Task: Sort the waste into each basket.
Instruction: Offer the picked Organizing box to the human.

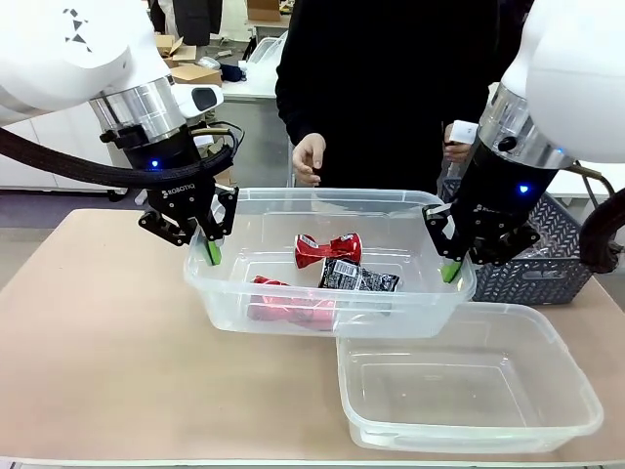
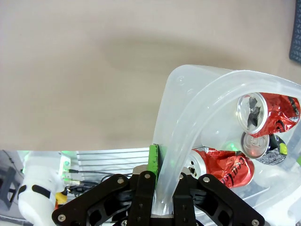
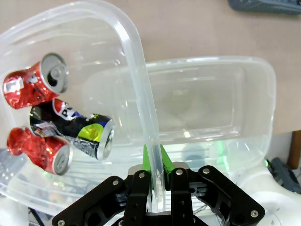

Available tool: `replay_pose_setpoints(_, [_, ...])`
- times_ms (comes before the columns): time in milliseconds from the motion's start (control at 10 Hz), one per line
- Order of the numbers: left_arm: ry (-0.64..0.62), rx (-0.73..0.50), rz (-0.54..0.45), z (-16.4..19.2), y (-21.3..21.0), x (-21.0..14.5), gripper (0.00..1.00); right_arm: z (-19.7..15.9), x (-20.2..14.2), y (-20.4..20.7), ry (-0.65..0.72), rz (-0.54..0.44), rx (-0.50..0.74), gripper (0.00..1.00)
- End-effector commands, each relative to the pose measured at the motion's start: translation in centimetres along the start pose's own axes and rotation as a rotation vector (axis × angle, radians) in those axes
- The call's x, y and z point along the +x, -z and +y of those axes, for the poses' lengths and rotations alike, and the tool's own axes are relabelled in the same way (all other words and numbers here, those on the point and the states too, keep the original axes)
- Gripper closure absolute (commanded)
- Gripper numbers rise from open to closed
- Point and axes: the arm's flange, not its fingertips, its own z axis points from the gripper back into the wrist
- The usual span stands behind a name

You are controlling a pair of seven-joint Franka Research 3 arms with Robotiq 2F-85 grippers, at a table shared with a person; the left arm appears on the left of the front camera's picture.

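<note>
The tan table [image 1: 98, 332] bears everything, and the landmark here is the see-through basket holding the cans [image 1: 322, 318], which hangs lifted between the two arms. The left gripper [image 1: 212, 251] pinches this basket's left rim, and the right gripper [image 1: 449, 269] pinches its right rim; each has its fingers narrowed onto the thin plastic wall.

The front view alone shows the person [image 1: 391, 78] in dark clothing behind the lifted basket, one hand [image 1: 309, 158] hanging just past its far rim. It also shows a dark grey lattice basket [image 1: 547, 264] to the lifted basket's right, behind the right gripper.

A second, empty basket [image 1: 469, 386] lies on the table in front of the lifted one and to its right, its far corner tucked under the lifted basket's edge.

Inside the lifted basket lie two crushed red cans [image 1: 327, 249] and one black can [image 1: 358, 278]. The front view shows them from the side. The left wrist view shows the silver can tops and the rim curving between its fingers [image 2: 153, 160]. The right wrist view shows the black can's printed side lying between the two red ones, and the empty basket through the clear wall, with its green pads [image 3: 146, 162] closed on the rim.
</note>
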Motion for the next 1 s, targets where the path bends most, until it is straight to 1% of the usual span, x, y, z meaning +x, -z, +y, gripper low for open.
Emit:
replay_pose_setpoints(0, [-0.018, -0.003, -0.013, 0.4, -0.4, 0.0, 0.95, -0.1, 0.1, -0.3, -0.006, 0.007, 0.008, 0.94])
replay_pose_setpoints(300, [-0.018, -0.003, -0.013, 0.4, -0.4, 0.0, 0.95, -0.1, 0.1, -0.3, -0.006, 0.007, 0.008, 0.94])
replay_pose_setpoints(400, [0.0, 0.0, 0.0, 0.0, 0.0, 0.0, 0.95, 0.0, 0.0, 0.0, 0.0, 0.0, 0.0, 0.94])
replay_pose_setpoints(500, [0.003, 0.004, -0.025, -0.5, -0.6, 2.2, 0.95, 0.4, 2.9, -0.1, -0.067, 0.043, -0.034, 0.94])
replay_pose_setpoints(600, [-0.022, 0.015, -0.069, -1.1, -1.5, 4.9, 0.95, 0.7, 6.6, -0.5, -0.084, 0.06, -0.054, 0.94])
replay_pose_setpoints(700, [-0.031, 0.009, -0.12, -1.5, -2.5, 8.3, 0.95, 0.6, 10.8, -1.0, -0.095, 0.087, -0.061, 0.94])
replay_pose_setpoints(900, [-0.071, 0.024, -0.194, -1.5, -2.9, 14.2, 0.95, 0.5, 16.7, -1.3, -0.087, 0.131, -0.08, 0.94])
